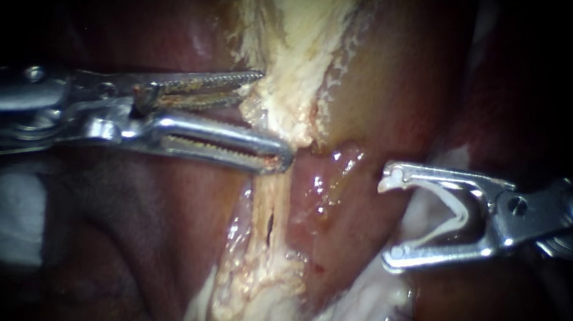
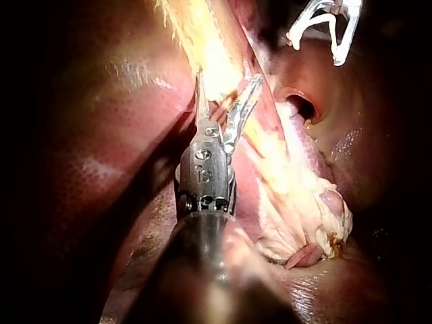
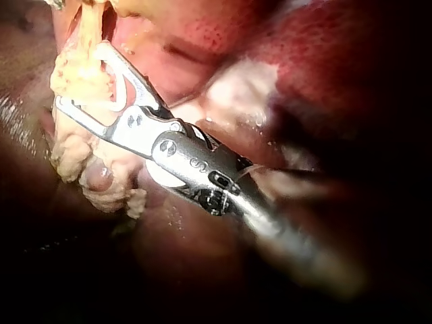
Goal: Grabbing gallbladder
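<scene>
My left instrument comes in from the left with its long toothed jaws open. Their tips straddle the edge of a pale yellow fatty strip that runs down the middle, and a clear gap shows between them. That strip is the gallbladder, and tan, glistening liver lies just right of it. My right instrument stands apart to the right, its jaws spread in a V and holding a white clip along their inner faces. In the left wrist view the open jaws of the left instrument have yellow tissue between them. In the right wrist view the right instrument hangs beside lumpy pale tissue.
Dark red liver fills the lower left below the left instrument's shaft. Wet red tissue lies between the two instruments. Pale whitish tissue spreads along the lower middle. A round opening shows in the tissue beyond the left jaws.
</scene>
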